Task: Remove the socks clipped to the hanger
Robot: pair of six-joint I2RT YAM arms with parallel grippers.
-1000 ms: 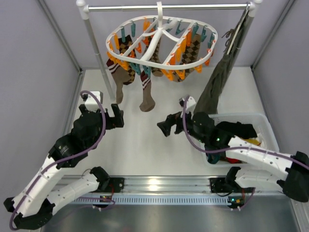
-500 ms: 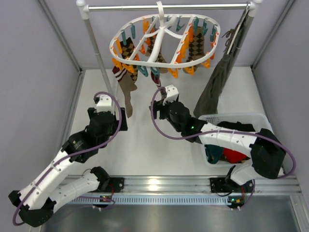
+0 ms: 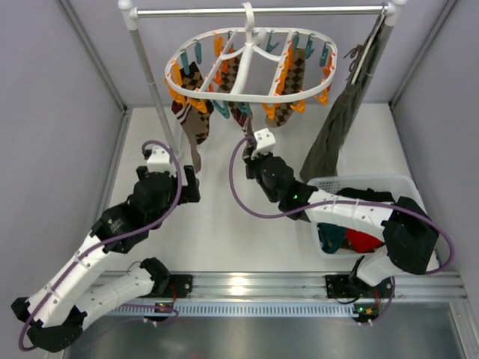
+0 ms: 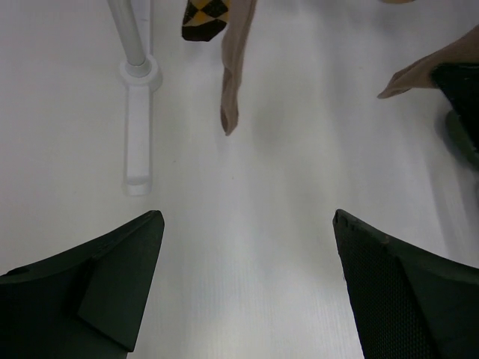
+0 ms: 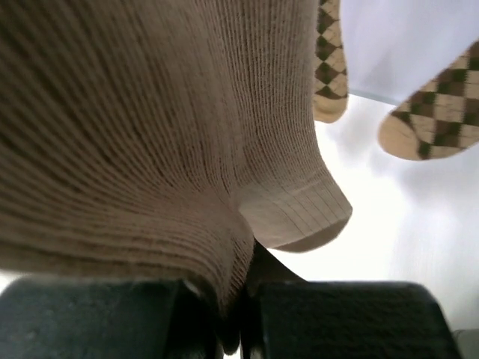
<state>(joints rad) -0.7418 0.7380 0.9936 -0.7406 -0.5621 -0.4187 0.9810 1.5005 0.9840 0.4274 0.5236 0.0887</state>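
Note:
The white oval hanger hangs from the rail, its orange and teal clips holding several socks. Argyle socks hang at its left and right. A brown ribbed sock with a striped maroon top hangs below its middle, and my right gripper is shut on the sock's lower part. From above, that gripper sits just under the hanger's front rim. My left gripper is open over bare table, nothing between its fingers. Ahead of it dangle a brown sock toe and an argyle toe. From above, the left gripper is below the hanger's left side.
A metal rail on white posts carries the hanger; the left post's foot lies ahead of the left gripper. A long olive garment hangs at the right. A white basket with red and teal clothes sits under the right arm.
My right arm swung from beside the basket to under the hanger and shut on the brown sock. The hanger swayed. My left arm barely moved, still open.

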